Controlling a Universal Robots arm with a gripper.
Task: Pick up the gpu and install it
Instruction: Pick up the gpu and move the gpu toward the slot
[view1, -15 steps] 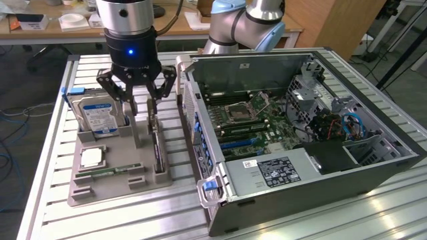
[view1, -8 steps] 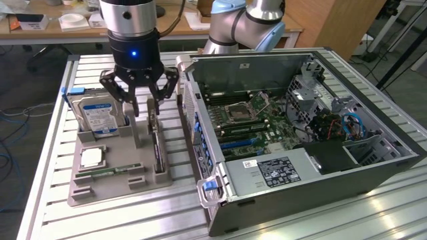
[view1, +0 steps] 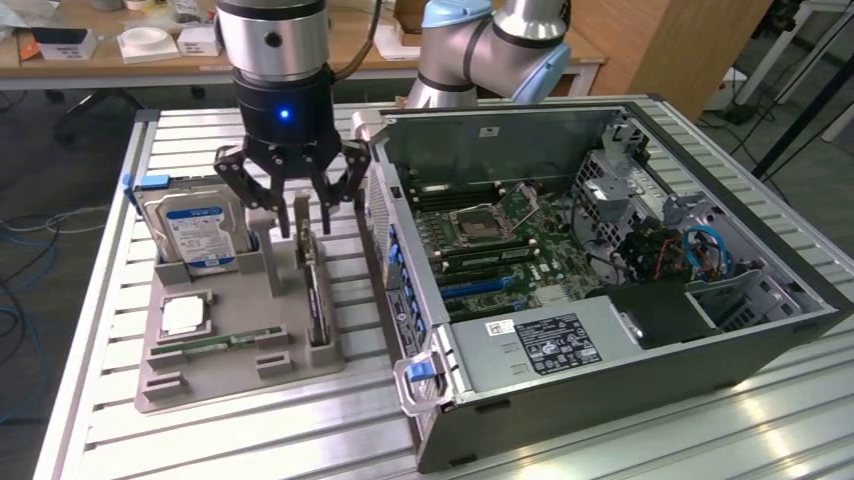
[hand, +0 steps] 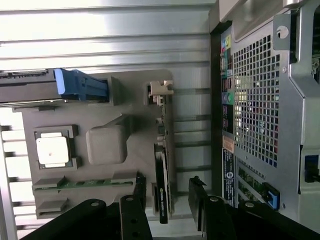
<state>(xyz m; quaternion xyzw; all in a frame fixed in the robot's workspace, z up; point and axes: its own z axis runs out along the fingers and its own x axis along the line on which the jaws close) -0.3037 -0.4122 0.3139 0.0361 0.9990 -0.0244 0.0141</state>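
Note:
The gpu (view1: 315, 290) is a thin dark card standing on edge in a slot of the grey holder tray (view1: 227, 385), with its pale bracket at the far end. My gripper (view1: 304, 220) hangs right over that far end, open, one finger on each side of the card and not touching it. From the wrist camera the gpu (hand: 163, 170) reads as a narrow dark strip running between my two black fingers (hand: 140, 187), and the gripper (hand: 168, 190) straddles it with a gap on both sides.
On the same tray stand a silver hard drive (view1: 198, 232) in a blue caddy, a CPU (view1: 183, 317) and a green RAM stick (view1: 220, 343). The open computer case (view1: 601, 250) lies close on the exterior view's right, its perforated rear wall (hand: 255, 100) beside the tray.

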